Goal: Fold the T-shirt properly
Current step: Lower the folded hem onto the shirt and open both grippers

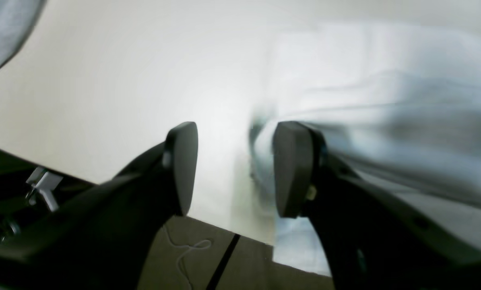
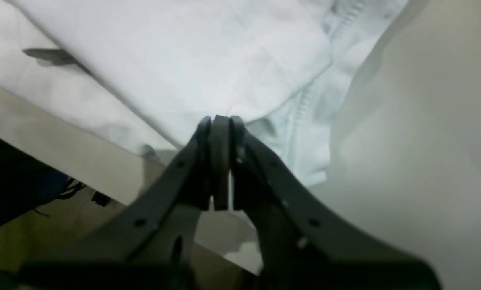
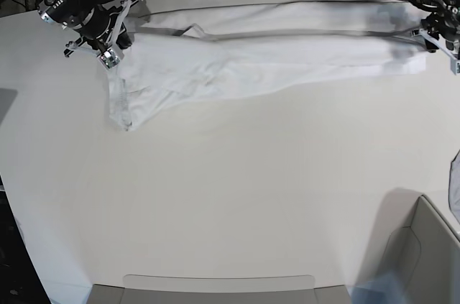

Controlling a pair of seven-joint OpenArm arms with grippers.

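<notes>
White cotton T-shirt (image 3: 266,52) lies stretched as a long band along the far edge of the white tabletop (image 3: 230,196), one sleeve end drooping toward the near side by the right arm. Step in hand: a lengthwise fold looks laid down and the left end is being let go.

Left gripper (image 1: 234,169): jaws stand wide apart, only the cloth's edge reaching a little between them; the cloth sits just beside the outer finger, blurred, so contact can't be confirmed. In the base view this gripper (image 3: 438,34) sits at the band's end, close to the table's far corner.

Right gripper (image 2: 220,161): fingers pressed together. A fold of fabric lies right at the tips, with the stitched hem just beside; probably pinching a thin layer, but the wrist view doesn't show cloth between the pads. In the base view it (image 3: 108,45) sits at the other end of the band.

Next move likely calls for the right end to be freed or repositioned, then a crosswise fold bringing one end over the other.

Room: the whole near half of the tabletop is bare, with plenty of space to pull the shirt inward. The far edge is tight, with cables just behind. A grey bin (image 3: 424,254) sits at the near corner on the left arm's side, well apart from the shirt.
</notes>
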